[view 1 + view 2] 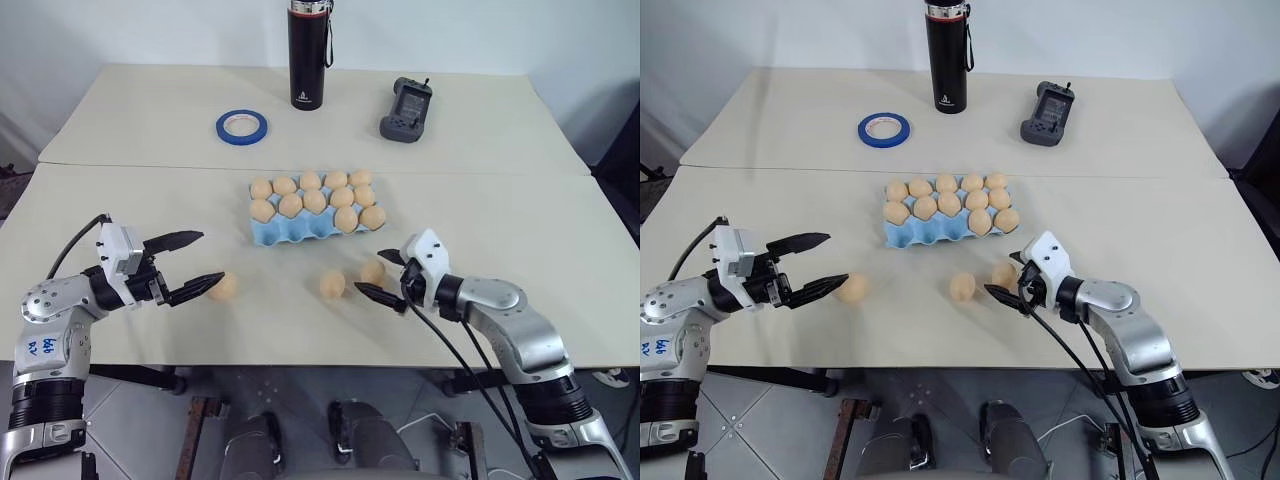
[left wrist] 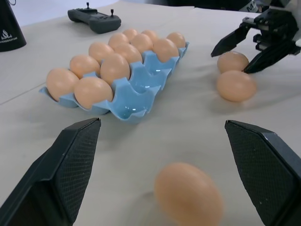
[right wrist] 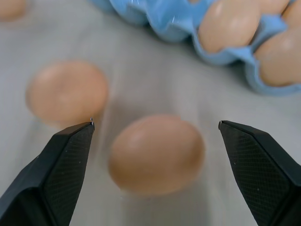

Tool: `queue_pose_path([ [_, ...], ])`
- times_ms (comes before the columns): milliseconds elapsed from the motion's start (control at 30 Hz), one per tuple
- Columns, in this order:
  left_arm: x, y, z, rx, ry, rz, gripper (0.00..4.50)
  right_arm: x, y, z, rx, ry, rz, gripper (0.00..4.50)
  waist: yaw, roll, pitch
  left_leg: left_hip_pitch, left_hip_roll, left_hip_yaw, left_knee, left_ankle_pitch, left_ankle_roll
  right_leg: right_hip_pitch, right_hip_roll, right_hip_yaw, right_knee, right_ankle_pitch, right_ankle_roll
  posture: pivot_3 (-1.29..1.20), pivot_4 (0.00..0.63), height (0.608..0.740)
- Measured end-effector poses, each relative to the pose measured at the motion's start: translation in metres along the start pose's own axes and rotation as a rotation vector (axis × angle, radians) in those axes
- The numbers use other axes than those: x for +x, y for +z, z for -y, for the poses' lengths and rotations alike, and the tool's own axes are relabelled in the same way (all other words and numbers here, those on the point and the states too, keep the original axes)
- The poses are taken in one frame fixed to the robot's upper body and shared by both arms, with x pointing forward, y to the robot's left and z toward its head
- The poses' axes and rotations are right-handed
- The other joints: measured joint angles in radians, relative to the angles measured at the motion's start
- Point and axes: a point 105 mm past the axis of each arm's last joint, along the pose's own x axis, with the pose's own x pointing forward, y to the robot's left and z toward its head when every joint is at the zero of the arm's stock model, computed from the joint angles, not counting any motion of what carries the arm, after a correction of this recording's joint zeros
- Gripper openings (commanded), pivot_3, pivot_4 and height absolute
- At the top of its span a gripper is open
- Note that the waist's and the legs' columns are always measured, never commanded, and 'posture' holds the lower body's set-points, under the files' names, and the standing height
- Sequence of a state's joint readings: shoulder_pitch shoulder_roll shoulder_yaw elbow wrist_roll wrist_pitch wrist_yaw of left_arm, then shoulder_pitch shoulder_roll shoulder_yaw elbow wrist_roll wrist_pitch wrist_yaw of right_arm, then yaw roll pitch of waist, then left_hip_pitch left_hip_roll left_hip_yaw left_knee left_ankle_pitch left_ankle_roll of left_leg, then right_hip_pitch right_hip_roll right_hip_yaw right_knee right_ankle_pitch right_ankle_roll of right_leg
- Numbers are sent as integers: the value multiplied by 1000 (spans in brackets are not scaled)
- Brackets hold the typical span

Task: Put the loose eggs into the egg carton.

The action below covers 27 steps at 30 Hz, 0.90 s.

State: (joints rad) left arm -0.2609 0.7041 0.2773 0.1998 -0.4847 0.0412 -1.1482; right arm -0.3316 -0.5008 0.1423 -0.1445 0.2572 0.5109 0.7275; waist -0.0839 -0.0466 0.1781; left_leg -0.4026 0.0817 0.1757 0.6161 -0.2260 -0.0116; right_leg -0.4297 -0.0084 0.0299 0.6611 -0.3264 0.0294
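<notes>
We count three loose eggs (image 1: pixel 332 285) on the table (image 1: pixel 120 200) just in front of the egg carton (image 1: pixel 290 232), whose front row of cups is partly empty. The right gripper (image 1: pixel 380 276) is spread around the rightmost egg; the left gripper (image 1: pixel 196 262) stands spread beside the leftmost. Behind the carton: blue tape ring (image 1: pixel 241 125), black bottle (image 1: pixel 309 55), grey controller (image 1: pixel 405 110).

Three loose eggs (image 1: pixel 332 285), pale tan and matte, lie on the counter just in front of the light blue egg carton (image 1: pixel 290 233). Ten eggs fill its two far rows; three of the near row's cups are empty.
</notes>
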Motion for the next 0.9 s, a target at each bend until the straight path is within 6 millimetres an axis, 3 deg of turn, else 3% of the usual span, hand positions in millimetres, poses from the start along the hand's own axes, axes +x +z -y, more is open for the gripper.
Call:
queue_pose_path([
  [33,0,0,0,1,0,0,4500,2,-2,-1,0,4,-9,4438,0,0,0,0,0,0,0,0,0,0,0,0,0,0,0,0,150,740],
  [133,0,1,0,4,3,1,4500,4,-3,-1,-2,3,-15,3828,-1,0,0,0,0,0,0,0,0,0,0,0,1,0,0,0,150,740],
  [300,0,1,-1,3,10,0,4500,6,-1,-3,1,0,3,2372,0,0,0,0,0,0,0,0,0,0,0,0,1,0,0,0,150,740],
  [467,0,1,-1,3,12,0,4500,0,19,7,-20,-41,56,2188,-1,0,0,0,0,0,0,0,0,0,0,0,1,0,0,0,150,740],
  [600,0,1,-1,4,12,1,4500,0,56,25,-52,-93,118,2174,-3,0,0,0,0,0,0,0,0,0,0,0,2,0,0,0,150,740],
  [767,2,3,-2,14,12,11,4500,26,99,27,-37,-98,214,2174,-5,0,0,0,1,0,0,0,0,-1,0,-1,2,0,-1,0,150,740],
  [900,2,4,-3,18,17,14,4500,52,97,23,-13,-91,194,2174,-4,0,0,-1,0,0,0,1,-1,-2,0,-1,1,0,-1,0,150,740],
])
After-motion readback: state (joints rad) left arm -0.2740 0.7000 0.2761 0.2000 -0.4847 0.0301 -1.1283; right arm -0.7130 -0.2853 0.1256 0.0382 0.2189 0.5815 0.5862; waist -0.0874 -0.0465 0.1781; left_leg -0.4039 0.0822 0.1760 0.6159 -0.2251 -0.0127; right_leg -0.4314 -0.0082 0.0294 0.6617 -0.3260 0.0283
